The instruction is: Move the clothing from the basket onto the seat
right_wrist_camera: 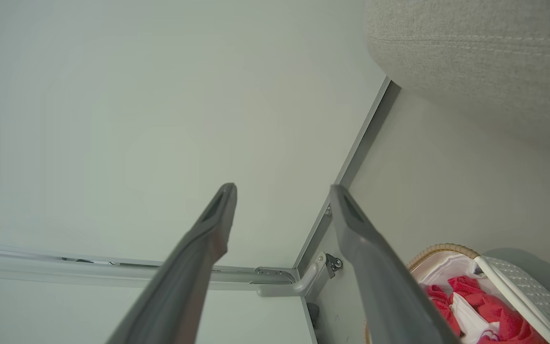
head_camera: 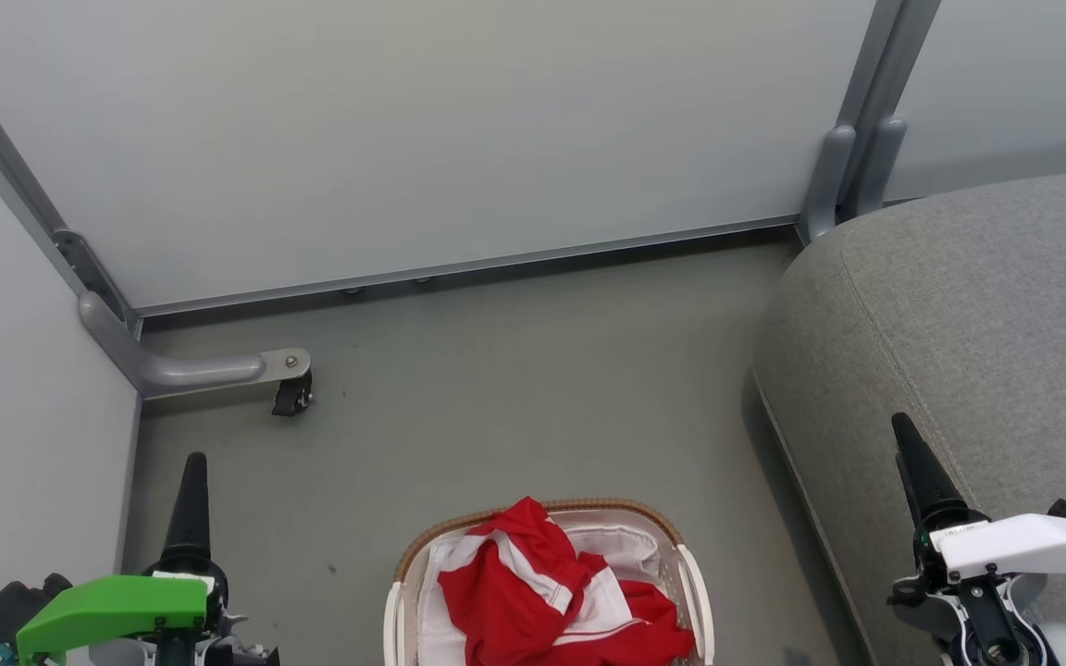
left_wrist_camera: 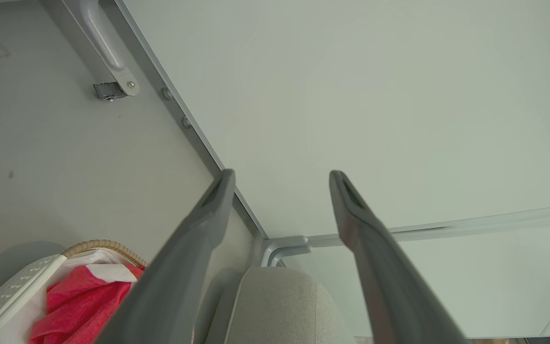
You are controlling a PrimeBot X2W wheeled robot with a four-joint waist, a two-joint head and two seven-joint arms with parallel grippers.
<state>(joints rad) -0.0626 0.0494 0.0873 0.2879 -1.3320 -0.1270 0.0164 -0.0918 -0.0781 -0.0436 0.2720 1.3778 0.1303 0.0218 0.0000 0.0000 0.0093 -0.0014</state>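
Observation:
The clothing (head_camera: 519, 592) is a crumpled red heap with white stripes, lying in the basket (head_camera: 649, 514) at the bottom centre of the head view. To the right rises the grey seat (head_camera: 959, 324). My left gripper (head_camera: 192, 472) hangs over the floor left of the basket. My right gripper (head_camera: 908, 444) is above the seat's front edge. The left wrist view has my left gripper (left_wrist_camera: 280, 173) open and empty, with the clothing (left_wrist_camera: 79, 306), basket (left_wrist_camera: 103, 246) and seat (left_wrist_camera: 280, 306) below. My right gripper (right_wrist_camera: 282, 187) is likewise open and empty, near the basket (right_wrist_camera: 518, 282), clothing (right_wrist_camera: 490, 306) and seat (right_wrist_camera: 485, 57).
Pale partition panels (head_camera: 403, 129) wall in the space at the back and left. A panel foot with a black caster (head_camera: 292, 396) juts onto the grey floor (head_camera: 514, 388). A grey post (head_camera: 852, 166) stands by the seat's back corner. A white liner (head_camera: 630, 541) shows under the clothing.

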